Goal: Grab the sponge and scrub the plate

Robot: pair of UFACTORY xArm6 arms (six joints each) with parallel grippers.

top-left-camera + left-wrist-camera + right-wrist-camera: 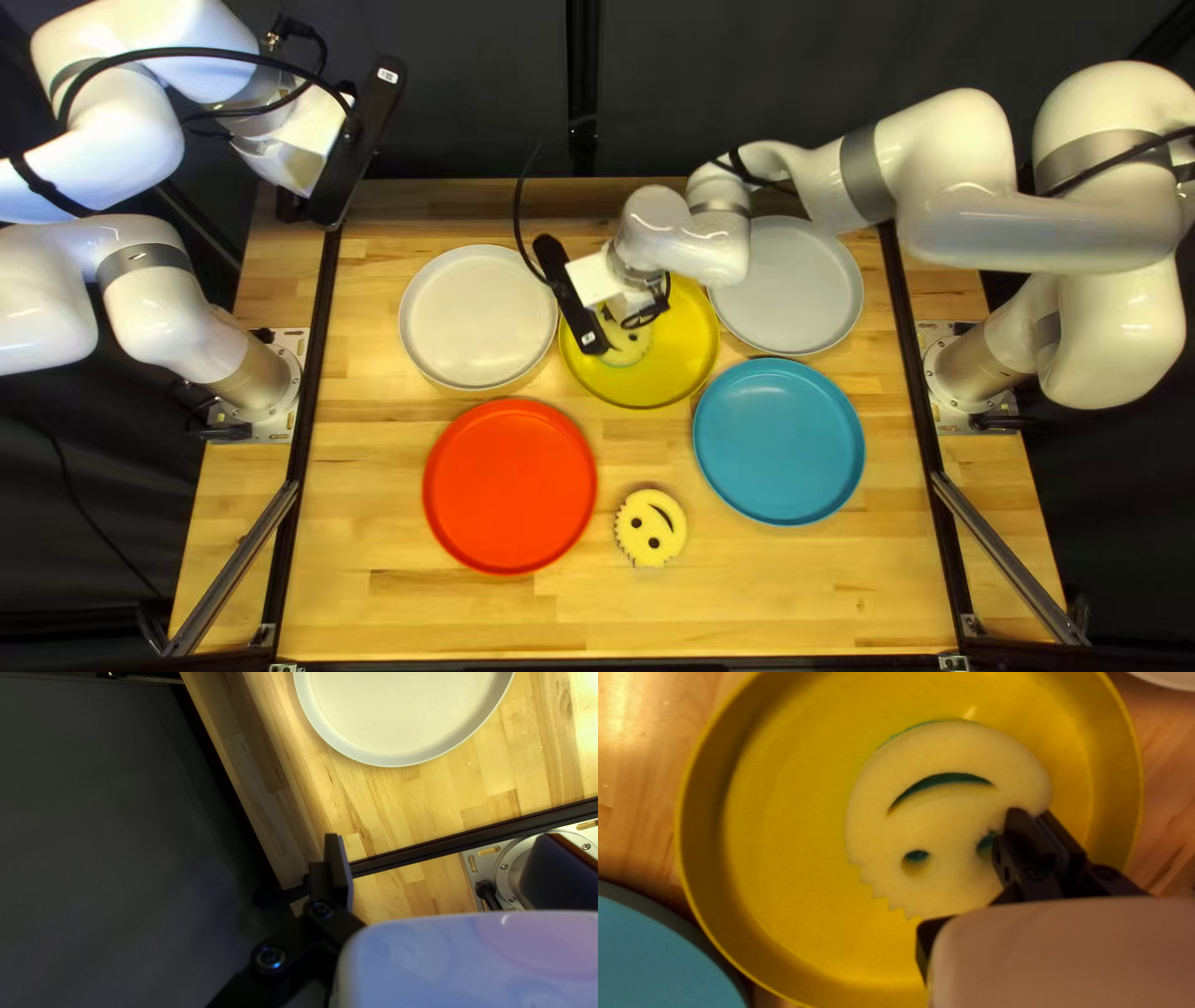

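The right end effector (pixel 632 303) covers part of the sponge (pixel 626 347) in the top left view, so its tips are hidden there. Its own wrist view shows the tips (pixel 1033 814) close together, pinching the sponge's edge beside one eye hole; that eye is partly covered by the nearer finger. How firmly the sponge presses on the yellow plate (pixel 682 359) cannot be told, since its underside is out of sight.

The sponge is a round, pale yellow foam face with a row of pointed teeth along one side. Its mouth and eyes are cut through to a green layer, which also peeks out along the rim.

The left end effector (pixel 290 205) is raised at the far left, with its fingers spread wide; in its wrist view one finger is plain, the other a dark slab partly cut off.

The right arm (pixel 940 187) hides a bit of the rim of the light grey plate (pixel 797 293) at the far right. The off-white plate (pixel 478 316) sits far left, cut off in the left wrist view. The smooth red plate (pixel 510 487) is near left and the blue plate (pixel 779 442) near right, the latter cropped in the right wrist view. Between these two, toward the near edge of the wood-strip table (pixel 436 616), lies a second smiley sponge (pixel 650 528).
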